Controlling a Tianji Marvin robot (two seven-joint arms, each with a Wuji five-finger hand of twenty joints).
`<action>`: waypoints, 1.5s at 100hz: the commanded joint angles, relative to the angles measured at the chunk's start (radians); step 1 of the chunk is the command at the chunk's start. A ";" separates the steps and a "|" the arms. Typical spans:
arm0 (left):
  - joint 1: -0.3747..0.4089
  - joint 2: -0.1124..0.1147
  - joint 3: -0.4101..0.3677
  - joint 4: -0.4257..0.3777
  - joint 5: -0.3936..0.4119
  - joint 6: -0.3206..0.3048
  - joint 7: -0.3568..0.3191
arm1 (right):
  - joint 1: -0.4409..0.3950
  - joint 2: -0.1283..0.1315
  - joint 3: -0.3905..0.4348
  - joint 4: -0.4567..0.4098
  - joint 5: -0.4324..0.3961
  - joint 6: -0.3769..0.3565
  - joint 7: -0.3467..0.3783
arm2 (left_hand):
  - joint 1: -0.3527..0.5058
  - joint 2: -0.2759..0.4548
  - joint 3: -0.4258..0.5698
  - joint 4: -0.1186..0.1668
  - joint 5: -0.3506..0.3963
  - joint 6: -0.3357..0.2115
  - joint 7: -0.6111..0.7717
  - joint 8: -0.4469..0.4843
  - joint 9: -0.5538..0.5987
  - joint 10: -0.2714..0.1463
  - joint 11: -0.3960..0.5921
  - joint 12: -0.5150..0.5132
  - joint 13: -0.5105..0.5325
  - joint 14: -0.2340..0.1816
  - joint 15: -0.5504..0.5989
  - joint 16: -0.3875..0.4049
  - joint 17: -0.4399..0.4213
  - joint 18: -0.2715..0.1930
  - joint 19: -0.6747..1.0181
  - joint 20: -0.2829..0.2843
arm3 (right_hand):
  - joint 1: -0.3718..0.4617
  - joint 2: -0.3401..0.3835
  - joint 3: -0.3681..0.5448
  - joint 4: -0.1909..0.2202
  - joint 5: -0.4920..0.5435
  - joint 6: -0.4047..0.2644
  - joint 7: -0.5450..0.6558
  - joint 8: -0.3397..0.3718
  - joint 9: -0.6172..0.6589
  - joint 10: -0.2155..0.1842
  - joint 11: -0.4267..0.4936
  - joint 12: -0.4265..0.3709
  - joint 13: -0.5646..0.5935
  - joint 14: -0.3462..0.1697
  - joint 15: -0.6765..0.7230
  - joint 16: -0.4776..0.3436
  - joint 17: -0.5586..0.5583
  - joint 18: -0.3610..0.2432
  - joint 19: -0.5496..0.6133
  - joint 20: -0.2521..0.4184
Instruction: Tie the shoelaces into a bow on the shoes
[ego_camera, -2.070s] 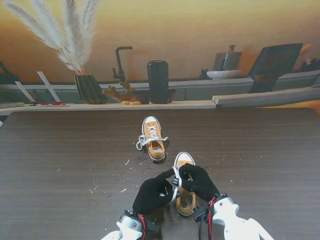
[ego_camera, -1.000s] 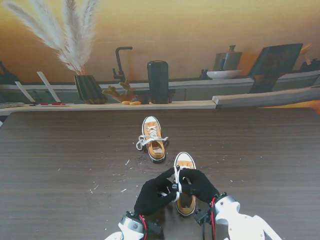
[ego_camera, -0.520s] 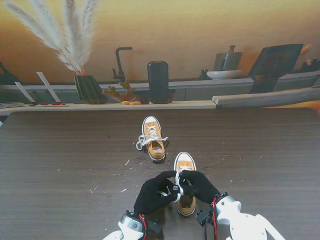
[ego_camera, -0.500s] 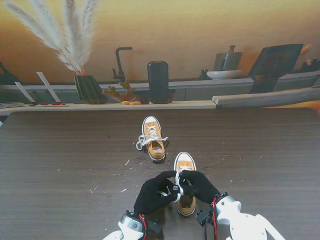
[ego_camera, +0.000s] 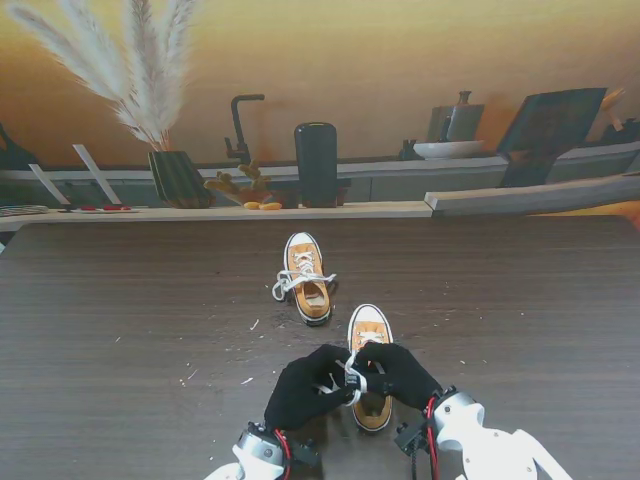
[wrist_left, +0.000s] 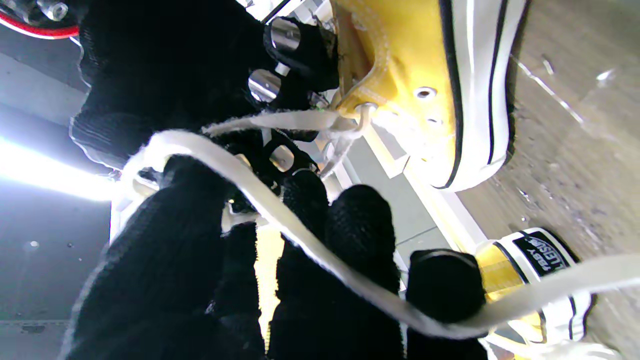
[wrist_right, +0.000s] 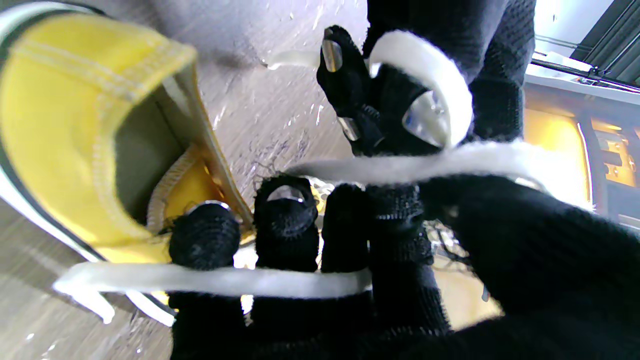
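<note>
Our left hand (ego_camera: 305, 390) and right hand (ego_camera: 398, 372) meet fingertip to fingertip over the near shoe (ego_camera: 371, 340), both in black gloves, and both are clamped on its white shoelace (ego_camera: 352, 372). In the left wrist view the lace (wrist_left: 280, 215) drapes across our curled left fingers (wrist_left: 357, 220) and runs back to the eyelets of the yellow shoe (wrist_left: 415, 65). In the right wrist view one strand (wrist_right: 225, 280) lies flat across our right fingers (wrist_right: 285, 220), while another (wrist_right: 440, 160) is pulled taut toward the left hand's fingers (wrist_right: 350, 90), which carry a loop of lace.

The hands cover most of the near shoe's opening (its toe cap, front laces, heel and part of the opening show from the stand). Beyond the near shoe, farther from us and slightly left, stands the second shoe (ego_camera: 306, 278), its laces tied in a bow. Pale specks (ego_camera: 250, 325) dot the dark table (ego_camera: 520, 290) left of the near shoe. Far beyond it, along the back edge, stand a striped vase of pampas grass (ego_camera: 178, 177) and a dark cylinder (ego_camera: 316, 163).
</note>
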 joint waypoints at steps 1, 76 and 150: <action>0.009 0.012 -0.013 -0.016 0.005 0.009 -0.018 | -0.009 0.009 0.004 -0.003 -0.004 -0.003 0.024 | 0.053 0.089 0.038 0.050 0.020 -0.037 -0.002 -0.017 -0.020 -0.021 -0.039 0.035 -0.024 -0.005 -0.015 0.033 -0.022 0.022 -0.003 0.028 | 0.046 -0.019 -0.005 0.036 0.011 -0.079 0.006 0.004 0.003 -0.012 -0.015 -0.008 -0.010 -0.009 -0.015 0.031 -0.012 -0.010 -0.008 -0.007; 0.021 0.034 -0.039 -0.049 0.043 0.034 -0.043 | -0.011 0.014 0.005 -0.010 -0.011 -0.007 0.043 | 0.039 0.074 0.090 0.075 0.077 -0.083 -0.185 -0.136 -0.024 -0.023 -0.171 0.102 -0.087 -0.001 -0.060 0.061 -0.097 0.024 -0.058 0.084 | 0.059 0.010 -0.029 0.031 -0.008 -0.059 0.005 0.030 -0.037 0.002 -0.035 -0.015 -0.037 -0.008 -0.050 0.031 -0.039 -0.022 -0.026 -0.003; 0.002 0.049 -0.022 -0.047 0.073 0.054 -0.071 | -0.011 0.016 0.004 -0.015 0.006 -0.015 0.053 | -0.016 0.075 0.308 0.082 0.042 0.015 0.080 0.061 -0.028 -0.020 -0.209 0.186 -0.098 0.005 -0.066 0.065 -0.112 0.026 -0.064 0.091 | 0.062 0.016 -0.035 0.027 -0.009 -0.060 0.005 0.030 -0.036 0.004 -0.037 -0.017 -0.033 -0.003 -0.056 0.031 -0.034 -0.020 -0.028 -0.002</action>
